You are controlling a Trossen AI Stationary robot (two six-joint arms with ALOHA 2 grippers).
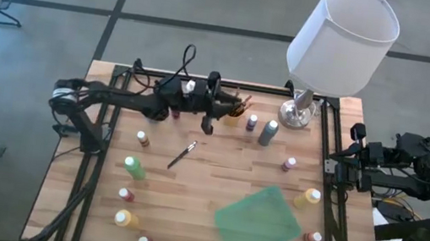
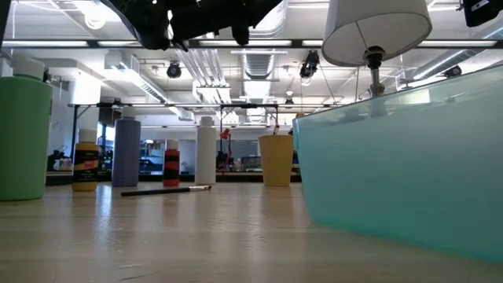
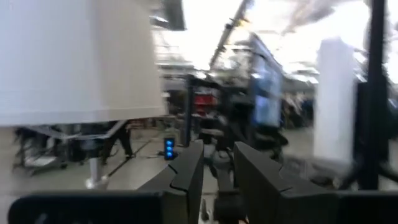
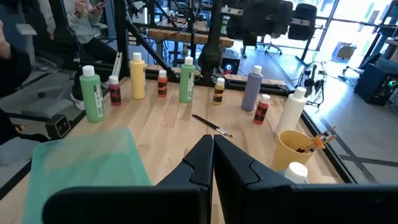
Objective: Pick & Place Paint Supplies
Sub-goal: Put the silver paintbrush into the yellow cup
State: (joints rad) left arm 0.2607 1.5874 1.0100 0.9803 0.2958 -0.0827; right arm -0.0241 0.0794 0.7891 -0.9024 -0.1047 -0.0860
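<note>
We see the paint bottles (image 1: 134, 167) scattered over the desk (image 1: 209, 158), several around a green tray (image 1: 257, 224), while one dark-handled brush (image 1: 182, 154) lies loose just in front of the left gripper (image 1: 207, 125) and a yellow cup (image 1: 234, 115) with more brushes stands just beside it. The left gripper hangs above the far part of the desk with its fingers (image 3: 186, 174) slightly spread and holding nothing, the white lamp (image 1: 328, 52) off to its side. The right gripper (image 4: 212, 152) waits off the desk's right edge, fingers pressed together.
</note>
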